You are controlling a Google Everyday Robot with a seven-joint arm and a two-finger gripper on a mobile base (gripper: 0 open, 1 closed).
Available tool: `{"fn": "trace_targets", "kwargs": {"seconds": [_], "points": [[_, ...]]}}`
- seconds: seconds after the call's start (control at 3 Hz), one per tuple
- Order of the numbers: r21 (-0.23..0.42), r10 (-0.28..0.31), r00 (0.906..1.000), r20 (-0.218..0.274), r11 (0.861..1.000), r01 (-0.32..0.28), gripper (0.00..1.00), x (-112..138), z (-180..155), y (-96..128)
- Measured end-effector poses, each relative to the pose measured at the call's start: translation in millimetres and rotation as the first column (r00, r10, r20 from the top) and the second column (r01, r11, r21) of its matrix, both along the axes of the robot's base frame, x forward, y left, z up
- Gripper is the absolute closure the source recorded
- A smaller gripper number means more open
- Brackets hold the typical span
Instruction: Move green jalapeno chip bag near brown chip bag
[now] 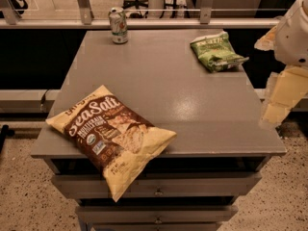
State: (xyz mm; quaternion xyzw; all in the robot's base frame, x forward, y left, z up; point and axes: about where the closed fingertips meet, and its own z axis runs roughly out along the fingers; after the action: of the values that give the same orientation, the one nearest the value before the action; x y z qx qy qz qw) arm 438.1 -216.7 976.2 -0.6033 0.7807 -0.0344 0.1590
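Found green jalapeno chip bag [217, 51] at about 1 o'clock on gray tabletop [159, 90], near far right corner. Lying flat, crinkled, pale lettering facing up, one corner reaching toward right edge. Touching nothing else.

Found brown chip bag [113, 136] at about 7 o'clock on same top, lying face up and turned diagonally. "Sea Salt" script legible, pictured chips below it, cream-yellow at both ends. Lowest corner hanging past front edge, over upper drawer [156, 186]. Well apart from green bag, with open stretch of tabletop between them.

Logged soda can [118, 25] at about 11 o'clock, upright, close to far edge. Well apart from both bags.

Located gripper [275, 110] at about 3 o'clock, beyond right edge of tabletop and off the surface, hanging below white arm housing [293, 28]. Near green bag but apart from it, toward that bag's 4 o'clock. Touching neither bag nor can. Open or closed: open.

Noted second drawer [156, 214] beneath the first, speckled floor [19, 196] at lower left, horizontal rail [192, 23] behind table's far edge.
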Motion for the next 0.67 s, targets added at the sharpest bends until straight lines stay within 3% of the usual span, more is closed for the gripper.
{"fn": "trace_targets", "kwargs": {"seconds": [0.33, 0.67], "points": [[0.0, 0.0, 1.0, 0.0, 1.0, 0.0, 0.0, 0.1, 0.0, 0.0], [-0.012, 0.009, 0.9994, 0.033, 1.0, -0.009, 0.0, 13.9, 0.5, -7.6]]}}
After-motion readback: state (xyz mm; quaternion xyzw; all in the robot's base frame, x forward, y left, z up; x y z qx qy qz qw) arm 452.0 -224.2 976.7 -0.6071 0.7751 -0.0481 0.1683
